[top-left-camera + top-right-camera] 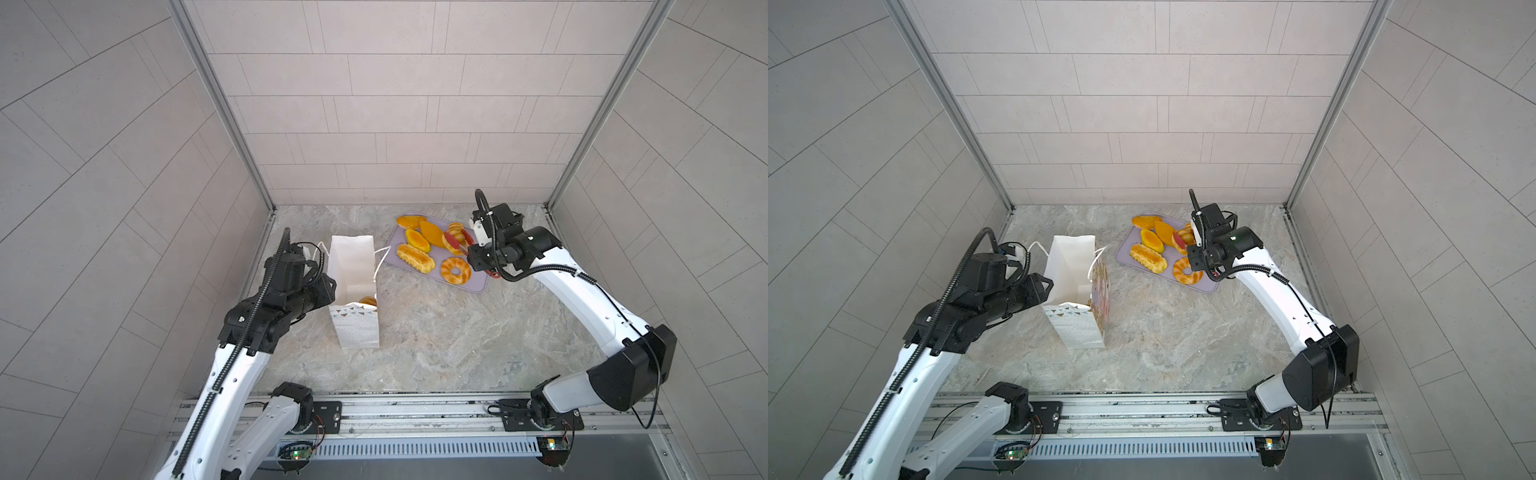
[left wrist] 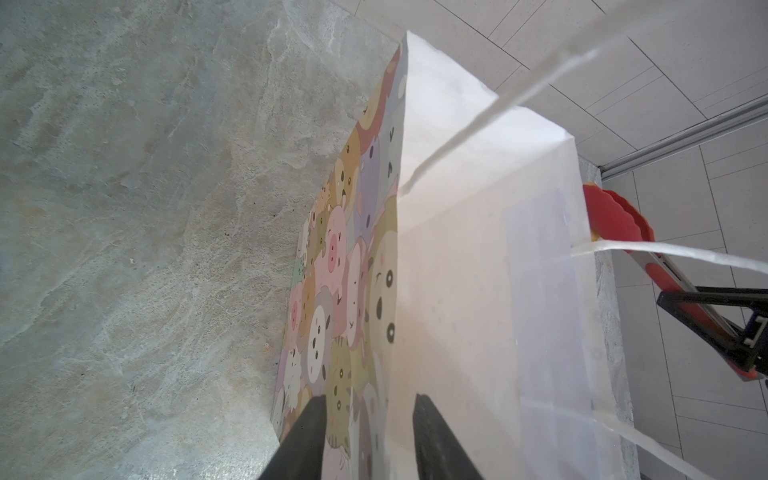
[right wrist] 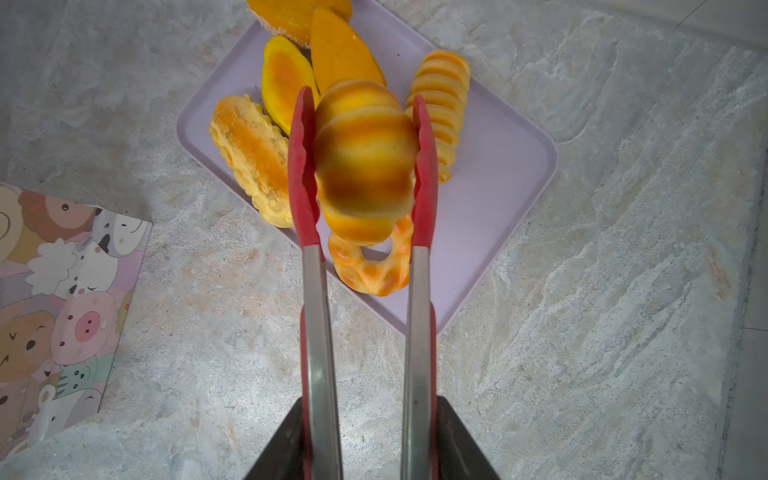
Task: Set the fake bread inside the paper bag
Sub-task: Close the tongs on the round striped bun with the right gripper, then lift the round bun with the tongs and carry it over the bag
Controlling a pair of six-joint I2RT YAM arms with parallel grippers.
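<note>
You've got the striped roll (image 3: 365, 158) pinched between the red heads of the tongs (image 3: 318, 332), above the lilac tray (image 3: 498, 166) and, by the look of it, clear of the other pcs; next comes the carry to the paper bag (image 1: 357, 332), which stands upright w/ its mouth open, near the tray and to its left in both top views. Lift straight up first so the roll doesn't clip the ring (image 3: 370, 274) right under it; hold the squeeze even (the roll looks soft & rounded, so it may squirt out fwd if you clamp harder); come in over the mouth from above; mind the cord handle (image 1: 382, 253) draped toward the tray; let go only once the tong heads are inside the rim. The rest of the fake bread (image 1: 415, 257) lies on the tray; one pc (image 1: 368, 300) sits at the bottom of the bag.

The right gripper (image 3: 368, 415) is closed on the tongs' two arms, squeezing them partway together; it touches the tongs only, not the bread. The left gripper (image 2: 368, 403) has its jaws part open, astride the bag's printed wall at the rim; one finger (image 2: 303, 440) lies outside on the cartoon faces, the other inside on the white paper. The gap betw. them is wider than the paper, so you're bracing the wall rather than pinching it, as far as I can judge.
</note>
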